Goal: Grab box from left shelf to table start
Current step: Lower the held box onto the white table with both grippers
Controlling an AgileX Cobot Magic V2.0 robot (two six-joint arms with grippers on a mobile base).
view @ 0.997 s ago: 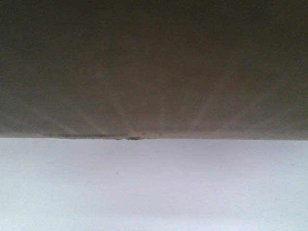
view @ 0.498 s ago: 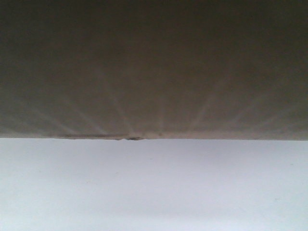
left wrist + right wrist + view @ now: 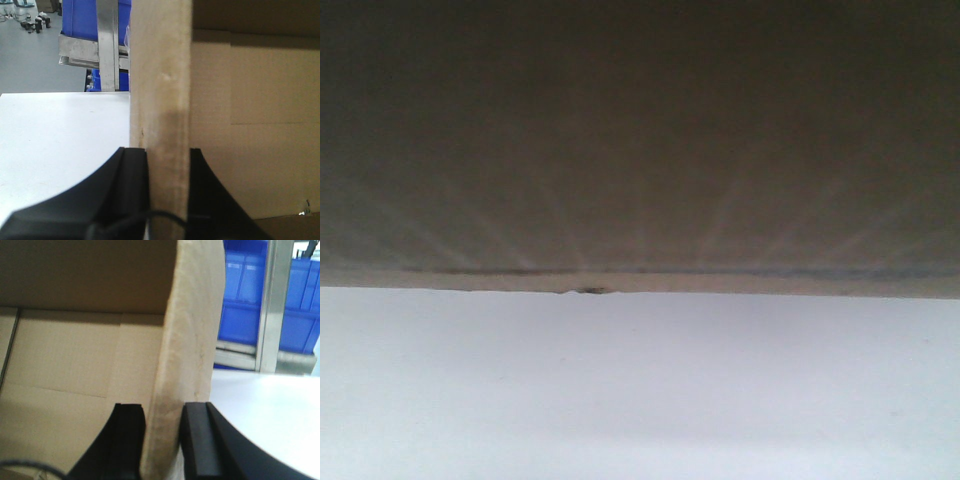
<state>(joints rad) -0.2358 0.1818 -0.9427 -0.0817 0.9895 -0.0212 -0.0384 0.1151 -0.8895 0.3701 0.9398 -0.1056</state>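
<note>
A large brown corrugated cardboard box (image 3: 640, 150) fills the upper part of the front view. Its plain, dull brown face is shadowed toward the top and marked with faint pale streaks fanning up from the lower edge, which has a small nick left of centre. The box lies with its long axis running left to right, broad face toward the front camera, and it reaches past both sides of the view. Its lower edge meets the smooth white table (image 3: 640, 400), and whether it rests there or sits just above cannot be told. The wrist views look into the open inside of the box, with flat tan inner walls and a shadowed far wall. The left gripper (image 3: 169, 160) is pinching the box's left wall, one black finger (image 3: 132, 170) outside over the table and the other inside. The right gripper (image 3: 162, 425) pinches the right wall the same way, its black fingers (image 3: 197, 430) pressed against both sides of the cardboard, which bows slightly. Beyond the far edge of the table stands the shiny steel-railed shelf (image 3: 107, 45), with blue plastic bins (image 3: 245, 295) showing through it.
</note>
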